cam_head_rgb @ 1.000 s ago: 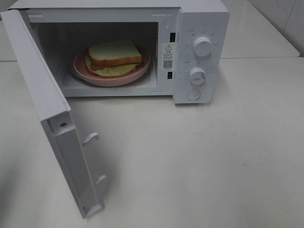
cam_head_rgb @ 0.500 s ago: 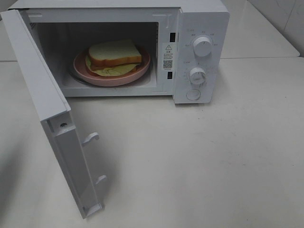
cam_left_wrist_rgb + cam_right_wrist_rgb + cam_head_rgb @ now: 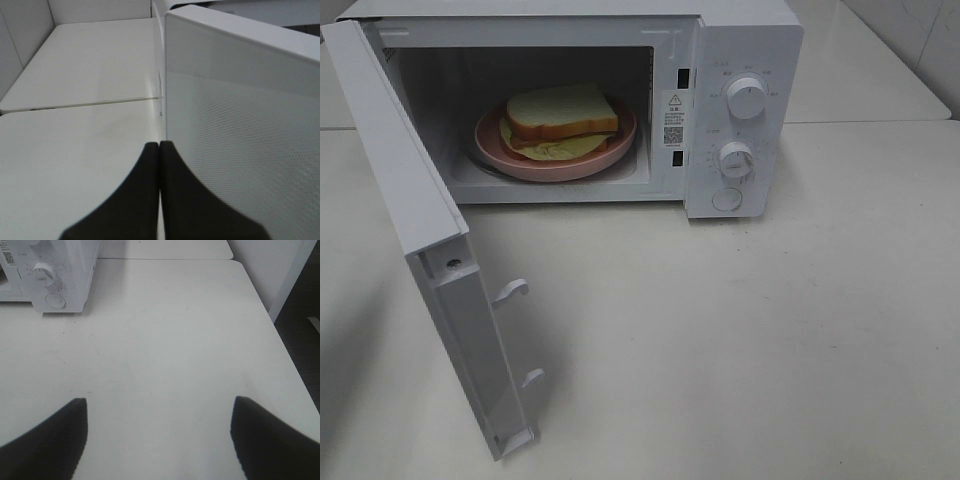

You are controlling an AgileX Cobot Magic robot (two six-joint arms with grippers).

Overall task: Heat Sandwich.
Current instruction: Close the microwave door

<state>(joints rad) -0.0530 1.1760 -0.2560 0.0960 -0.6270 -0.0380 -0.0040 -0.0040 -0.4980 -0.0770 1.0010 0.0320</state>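
Note:
The sandwich (image 3: 560,118), white bread with brown crust and pale green filling, lies on a round pink plate (image 3: 610,153) inside the white microwave (image 3: 750,40). The microwave door (image 3: 430,250) stands swung open toward the front left. Neither gripper shows in the exterior high view. In the left wrist view my left gripper (image 3: 159,146) is shut with nothing in it, its tips close to the outer face of the door (image 3: 240,150). My right gripper (image 3: 159,407) is open over bare table, well away from the microwave's control panel (image 3: 47,275).
The white table (image 3: 770,330) stretches in front and to the right of the microwave. Two round knobs (image 3: 747,98) and a button sit on the control panel. A seam between table sections runs behind the door in the left wrist view. The table's right edge drops off (image 3: 280,330).

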